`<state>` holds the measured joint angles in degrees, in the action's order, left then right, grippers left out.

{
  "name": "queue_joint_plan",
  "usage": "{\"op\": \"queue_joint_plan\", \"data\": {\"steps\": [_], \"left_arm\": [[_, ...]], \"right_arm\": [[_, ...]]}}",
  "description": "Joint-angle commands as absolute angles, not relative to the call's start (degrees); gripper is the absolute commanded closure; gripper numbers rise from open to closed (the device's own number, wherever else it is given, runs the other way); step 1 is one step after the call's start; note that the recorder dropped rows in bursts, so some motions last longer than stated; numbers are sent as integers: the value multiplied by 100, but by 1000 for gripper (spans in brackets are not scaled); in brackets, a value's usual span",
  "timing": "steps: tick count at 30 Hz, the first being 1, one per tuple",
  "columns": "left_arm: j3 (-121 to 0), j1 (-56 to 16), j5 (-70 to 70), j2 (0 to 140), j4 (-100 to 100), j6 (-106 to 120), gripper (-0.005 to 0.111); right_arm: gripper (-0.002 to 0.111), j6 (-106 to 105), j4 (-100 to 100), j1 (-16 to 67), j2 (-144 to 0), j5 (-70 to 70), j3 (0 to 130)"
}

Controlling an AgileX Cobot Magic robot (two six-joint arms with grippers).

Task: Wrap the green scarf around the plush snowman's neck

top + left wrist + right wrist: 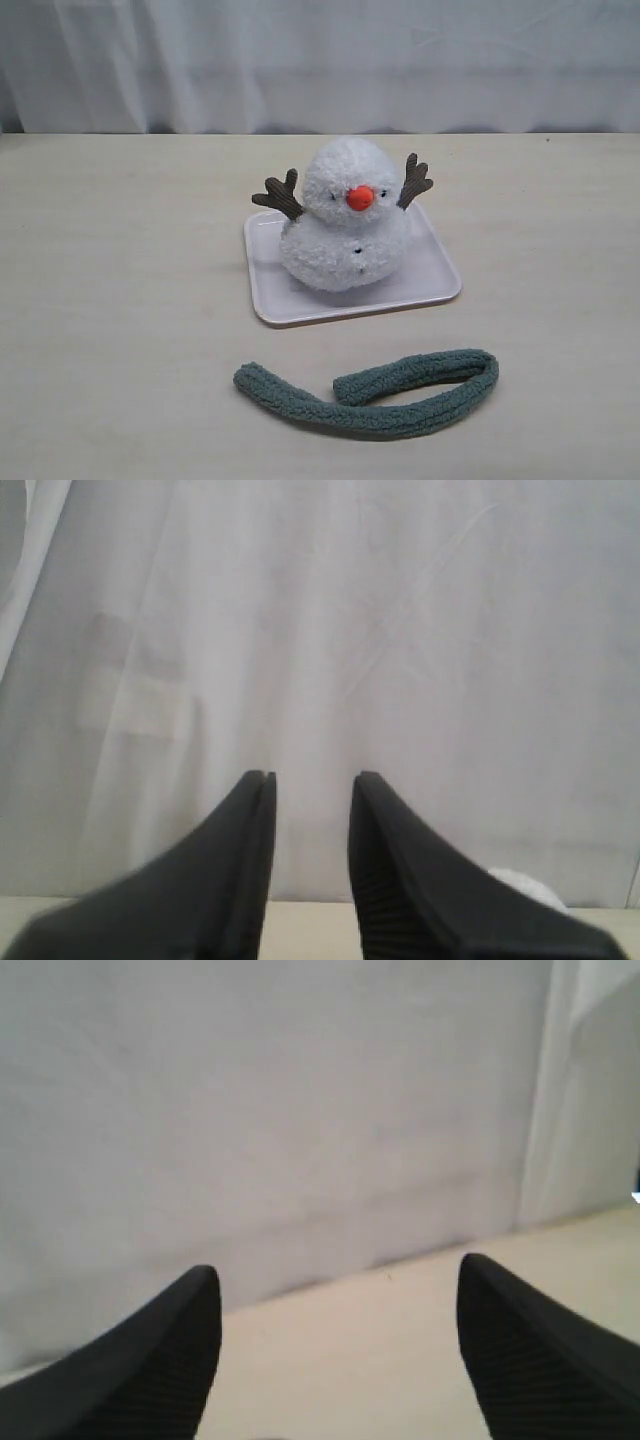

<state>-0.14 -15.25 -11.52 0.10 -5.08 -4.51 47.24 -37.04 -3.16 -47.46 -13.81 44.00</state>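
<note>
I'm seeing my left claw (312, 780) hanging parted and empty, my right claw (338, 1272) gaping wider, both facing a white curtain (330, 620). Only the exterior view is showing the fuzzy sage-green knitted scarf (400, 418) lying curled on the beige tabletop (100, 300), near the pale rectangular tray (432, 280) carrying the fluffy white plush snowman (345, 245).

The snowman (345, 240) is fluffy white, with an orange nose (360, 198), brown arms (281, 195) and tiny black buttons (358, 256). The scarf (420, 372) is dull sage green. The tray (432, 266) is pale pinkish white, the table (120, 300) light beige, the curtain (320, 60) white.
</note>
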Motion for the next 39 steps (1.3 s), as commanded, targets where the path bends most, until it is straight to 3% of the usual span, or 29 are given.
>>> {"op": "queue_joint_plan", "data": {"steps": [1,8,12,17,22,26,32,39], "left_arm": [[0,-1538,-928,0,-430,-462,80],[0,-1538,-35,0,-370,-462,80],[0,-1538,691,0,-370,-462,80],[0,-1538,681,0,-395,-478,80],[0,-1538,693,0,-395,-478,80],[0,-1538,693,0,-395,-478,80],[0,-1538,693,0,-395,-478,80],[0,-1538,693,0,-395,-478,80]], "right_arm": [[45,1478,-666,-315,-6128,-3419,5423],[45,-2538,1976,-315,-7592,-5955,6649],[46,-4629,3819,-51,-7730,-6313,6339],[46,-5911,3444,1119,-7718,-5493,5527],[46,-5618,1966,2209,-7718,-3704,4514],[44,-5030,1159,2613,-7769,-3013,4158],[45,-2520,-254,2671,-8207,-3141,4356],[45,-398,-1493,2671,-9116,-4697,5143]]}}
